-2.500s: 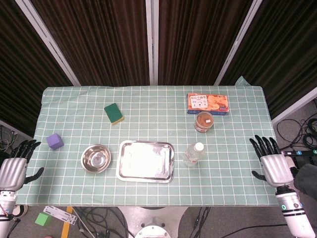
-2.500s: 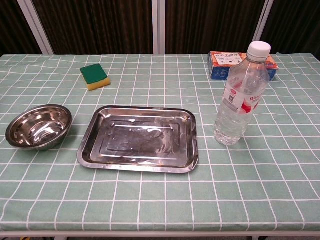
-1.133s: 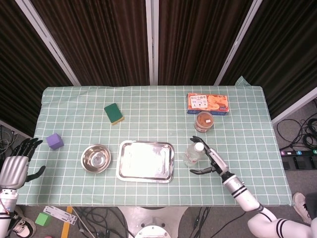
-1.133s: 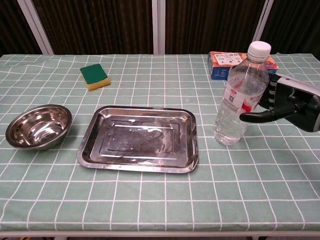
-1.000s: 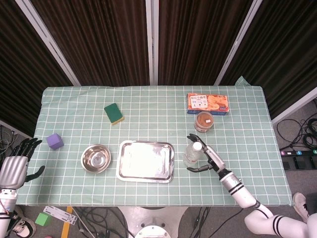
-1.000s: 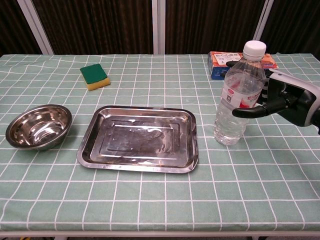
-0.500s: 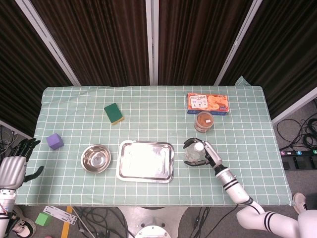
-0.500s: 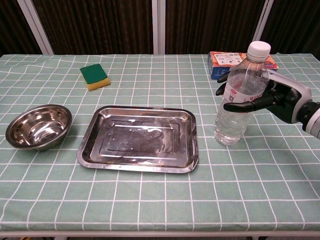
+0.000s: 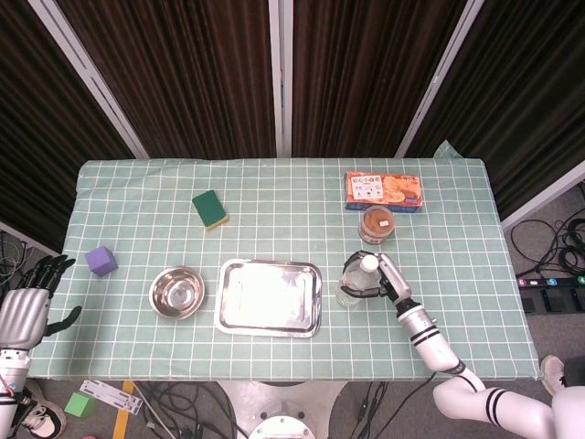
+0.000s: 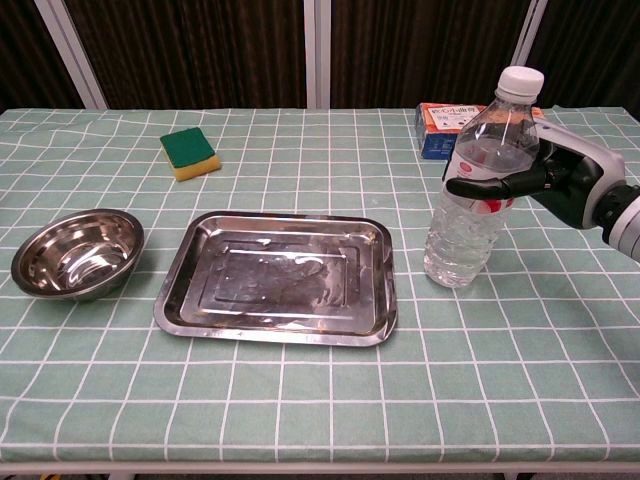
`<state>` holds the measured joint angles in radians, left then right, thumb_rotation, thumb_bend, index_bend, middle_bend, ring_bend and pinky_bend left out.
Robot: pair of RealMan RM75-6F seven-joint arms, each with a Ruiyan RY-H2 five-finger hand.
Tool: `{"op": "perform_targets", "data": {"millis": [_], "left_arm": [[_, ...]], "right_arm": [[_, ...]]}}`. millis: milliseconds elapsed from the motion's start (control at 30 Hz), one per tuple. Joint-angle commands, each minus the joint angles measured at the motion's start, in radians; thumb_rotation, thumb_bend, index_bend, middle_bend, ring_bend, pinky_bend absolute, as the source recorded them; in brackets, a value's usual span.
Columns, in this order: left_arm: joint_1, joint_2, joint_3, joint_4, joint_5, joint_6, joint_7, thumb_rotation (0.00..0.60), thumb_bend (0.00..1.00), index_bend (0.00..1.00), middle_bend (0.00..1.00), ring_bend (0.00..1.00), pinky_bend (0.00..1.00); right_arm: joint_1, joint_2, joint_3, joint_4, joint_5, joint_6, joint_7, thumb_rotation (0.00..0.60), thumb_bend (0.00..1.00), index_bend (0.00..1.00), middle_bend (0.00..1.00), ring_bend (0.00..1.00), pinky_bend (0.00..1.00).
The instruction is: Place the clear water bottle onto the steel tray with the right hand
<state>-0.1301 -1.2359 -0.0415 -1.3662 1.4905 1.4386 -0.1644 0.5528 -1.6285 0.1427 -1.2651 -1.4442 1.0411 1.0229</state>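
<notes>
Your left hand [image 9: 20, 315] hangs off the table, fingers spread, holding nothing. Steel bowl [image 10: 76, 252] and steel tray [image 10: 277, 278]: both bare inside. Right hand [image 10: 545, 182] wraps the clear water bottle [image 10: 478, 197], standing tilted just right of the tray. Looks water-filled, thin-walled, slick; grip mid-body, don't crush.

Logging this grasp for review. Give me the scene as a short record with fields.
bottle: water bottle upright, base at the cloth just right of the tray, tilted a little
right hand: right hand wraps the bottle's upper half
left hand: left hand off the table's left edge, fingers apart, holding nothing
tray: steel tray bare
bowl: steel bowl left of the tray
</notes>
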Motion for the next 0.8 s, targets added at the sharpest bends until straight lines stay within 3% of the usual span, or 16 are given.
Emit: {"op": "perform_targets", "data": {"millis": [33, 433, 533, 667, 800], "left_arm": [[0.001, 0.001, 0.001, -0.002, 0.001, 0.001, 0.0, 0.6, 0.28, 0.19, 0.21, 0.11, 0.19], [-0.004, 0.002, -0.003, -0.02, 0.003, 0.001, 0.013, 0.6, 0.28, 0.19, 0.21, 0.11, 0.19], [-0.003, 0.001, -0.003, -0.023, 0.0, 0.001, 0.013, 0.6, 0.28, 0.19, 0.21, 0.11, 0.19], [0.001, 0.003, -0.001, -0.022, -0.001, 0.003, 0.011, 0.6, 0.28, 0.18, 0.21, 0.11, 0.19], [0.002, 0.008, 0.001, -0.023, 0.0, 0.003, 0.013, 0.6, 0.28, 0.19, 0.21, 0.11, 0.19]], "right_arm": [[0.003, 0.01, 0.012, -0.021, 0.005, 0.005, -0.017, 0.6, 0.14, 0.68, 0.54, 0.36, 0.41], [0.064, 0.122, 0.145, -0.277, 0.016, 0.051, -0.212, 0.6, 0.18, 0.7, 0.56, 0.38, 0.44], [0.051, 0.117, 0.124, -0.267, 0.051, 0.042, -0.255, 0.6, 0.19, 0.7, 0.57, 0.39, 0.44], [0.043, 0.076, 0.079, -0.175, 0.137, -0.059, -0.227, 0.6, 0.2, 0.7, 0.57, 0.39, 0.45], [0.057, 0.058, 0.096, -0.168, 0.081, -0.021, -0.225, 0.6, 0.21, 0.7, 0.57, 0.39, 0.45]]}}
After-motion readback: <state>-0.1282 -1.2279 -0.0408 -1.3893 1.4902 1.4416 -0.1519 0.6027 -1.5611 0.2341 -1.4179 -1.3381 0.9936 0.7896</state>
